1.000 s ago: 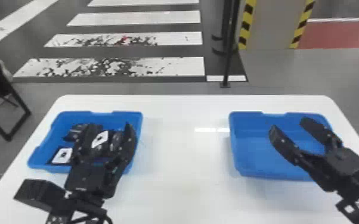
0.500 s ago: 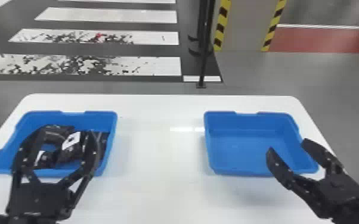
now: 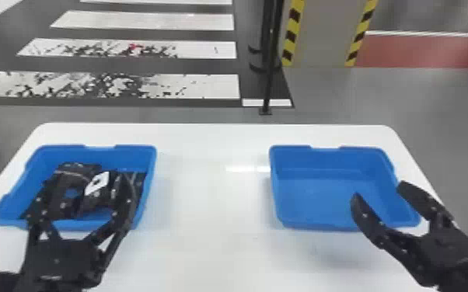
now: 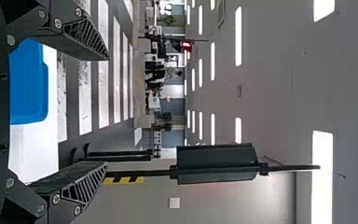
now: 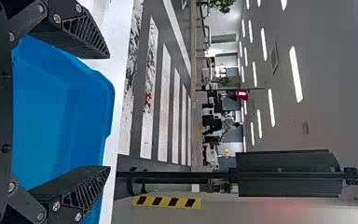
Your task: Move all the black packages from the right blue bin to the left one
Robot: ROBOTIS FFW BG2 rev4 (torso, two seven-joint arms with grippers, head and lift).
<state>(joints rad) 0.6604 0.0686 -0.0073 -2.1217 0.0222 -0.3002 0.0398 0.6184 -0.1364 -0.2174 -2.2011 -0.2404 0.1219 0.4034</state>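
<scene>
In the head view my left gripper [image 3: 83, 202] stands open above the near part of the left blue bin [image 3: 149, 186], in front of the black packages [image 3: 75, 174] piled inside it; one bears a white label. My right gripper [image 3: 379, 190] is open over the right part of the right blue bin [image 3: 322, 194], where bare blue floor is visible. In the left wrist view the left gripper [image 4: 107, 111] has its fingers wide apart, with nothing between them. The right gripper [image 5: 109, 112] in the right wrist view is likewise spread, the blue bin [image 5: 60, 112] lying beyond.
Both bins stand on a white table [image 3: 210, 202], with a wide stretch of tabletop between them. Beyond the far table edge are a black pole [image 3: 270, 77] and a pillar with yellow-black stripes [image 3: 318, 35].
The head view has shifted, so table and bins sit further left than a second ago. The left gripper's fingers are still spread as wide. The right gripper now stands nearer the right bin's right side.
</scene>
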